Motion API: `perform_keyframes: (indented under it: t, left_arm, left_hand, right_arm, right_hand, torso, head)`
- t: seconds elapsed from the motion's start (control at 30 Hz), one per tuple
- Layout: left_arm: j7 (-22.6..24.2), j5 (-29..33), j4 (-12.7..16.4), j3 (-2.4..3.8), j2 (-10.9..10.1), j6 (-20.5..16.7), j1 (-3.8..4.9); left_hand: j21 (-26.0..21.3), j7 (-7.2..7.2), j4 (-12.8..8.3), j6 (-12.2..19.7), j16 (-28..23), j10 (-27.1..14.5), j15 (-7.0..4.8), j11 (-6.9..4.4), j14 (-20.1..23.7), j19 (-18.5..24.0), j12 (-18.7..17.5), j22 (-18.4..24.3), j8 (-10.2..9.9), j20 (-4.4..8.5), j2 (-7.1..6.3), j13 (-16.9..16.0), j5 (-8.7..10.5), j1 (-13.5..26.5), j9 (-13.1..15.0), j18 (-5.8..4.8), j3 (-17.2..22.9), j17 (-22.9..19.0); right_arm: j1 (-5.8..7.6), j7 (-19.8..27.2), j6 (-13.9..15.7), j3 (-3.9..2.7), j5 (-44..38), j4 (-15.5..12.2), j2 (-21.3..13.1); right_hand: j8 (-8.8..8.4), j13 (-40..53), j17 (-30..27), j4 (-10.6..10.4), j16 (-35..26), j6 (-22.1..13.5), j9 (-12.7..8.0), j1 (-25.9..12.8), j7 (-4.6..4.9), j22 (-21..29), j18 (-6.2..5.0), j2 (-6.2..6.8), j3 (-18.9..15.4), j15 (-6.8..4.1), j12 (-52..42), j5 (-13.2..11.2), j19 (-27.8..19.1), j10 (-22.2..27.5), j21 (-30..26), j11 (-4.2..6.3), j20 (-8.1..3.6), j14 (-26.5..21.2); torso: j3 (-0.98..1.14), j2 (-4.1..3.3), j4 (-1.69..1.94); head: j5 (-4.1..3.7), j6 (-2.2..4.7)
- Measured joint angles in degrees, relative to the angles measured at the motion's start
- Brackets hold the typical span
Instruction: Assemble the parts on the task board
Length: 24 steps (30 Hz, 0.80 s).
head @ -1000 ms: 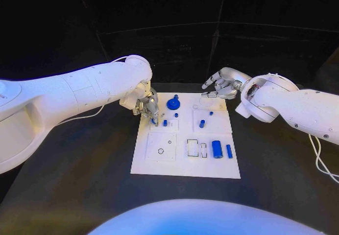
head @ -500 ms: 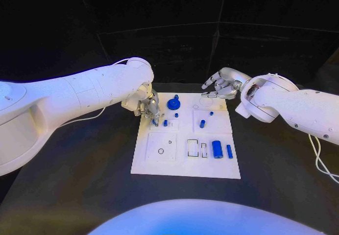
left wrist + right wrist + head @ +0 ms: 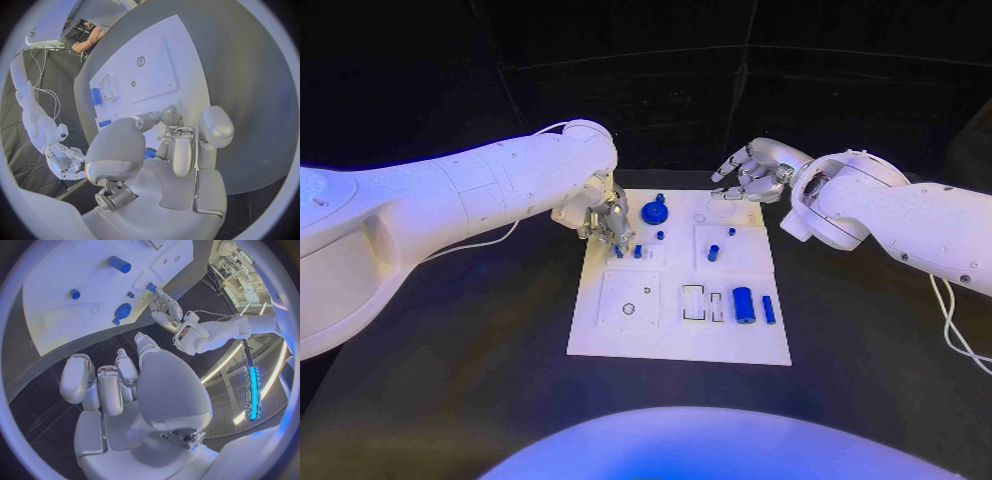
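Task board [image 3: 678,340] lies flat mid-desk [image 3: 459,350], long side running near to far, so both arms can reach it from either flank.

Left hand [image 3: 603,222] sits low over the board's far-left corner, fingers curled downward. A small blue part [image 3: 617,251] shows at its fingertips; the left wrist view shows a bit of blue [image 3: 150,153] tucked behind the fingers. Looks like a pinch on that part, probably to seat it in a slot there, though the contact itself is partly hidden.

Right hand [image 3: 751,172] hovers just beyond the board's far edge, fingers loosely spread, holding nothing. Likely parked clear so it does not crowd the left hand's work.

Other parts on the board:
- round blue knob piece [image 3: 653,211], far, just right of the left hand
- short blue peg [image 3: 711,252], mid-right
- larger blue cylinder [image 3: 744,305] with a thinner blue pin [image 3: 769,309] beside it, lying on their sides at the right, apparently not yet placed.

Outlined recesses [image 3: 692,300] near the centre appear unfilled, so the assembly is at an early-to-middle stage.
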State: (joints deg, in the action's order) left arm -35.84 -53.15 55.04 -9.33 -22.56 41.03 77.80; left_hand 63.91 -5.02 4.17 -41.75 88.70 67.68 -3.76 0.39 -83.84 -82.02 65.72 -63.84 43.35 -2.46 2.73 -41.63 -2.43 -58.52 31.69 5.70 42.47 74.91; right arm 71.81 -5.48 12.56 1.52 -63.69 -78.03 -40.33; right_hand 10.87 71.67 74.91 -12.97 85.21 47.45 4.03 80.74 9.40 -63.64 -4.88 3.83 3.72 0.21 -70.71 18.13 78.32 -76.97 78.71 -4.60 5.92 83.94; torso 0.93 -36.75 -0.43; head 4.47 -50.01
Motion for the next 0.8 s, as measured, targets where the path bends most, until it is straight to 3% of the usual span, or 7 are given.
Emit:
perform_keyframes:
  t: [0.8]
  left_arm:
    - [-0.9,0.2,-0.1,0.04,-0.1,0.1,-0.14]
  left_hand:
    - [0.0,0.22,-0.1,0.2,0.0,0.3,0.0,-0.31,0.0,0.0,0.0,0.0,0.4,0.0,0.0,0.1,-0.05,0.0,0.3,0.0,0.1,0.0]
  right_arm:
    - [0.0,0.0,-0.1,0.0,0.0,0.1,0.1]
  right_hand:
    - [0.0,0.0,0.0,0.0,0.0,0.0,0.0,0.0,0.0,0.0,0.0,0.0,0.0,0.0,0.0,0.0,0.0,0.0,0.0,0.0,0.0,0.0]
  torso:
    - [-0.03,-0.01,-0.02]
  head:
    - [0.03,0.0]
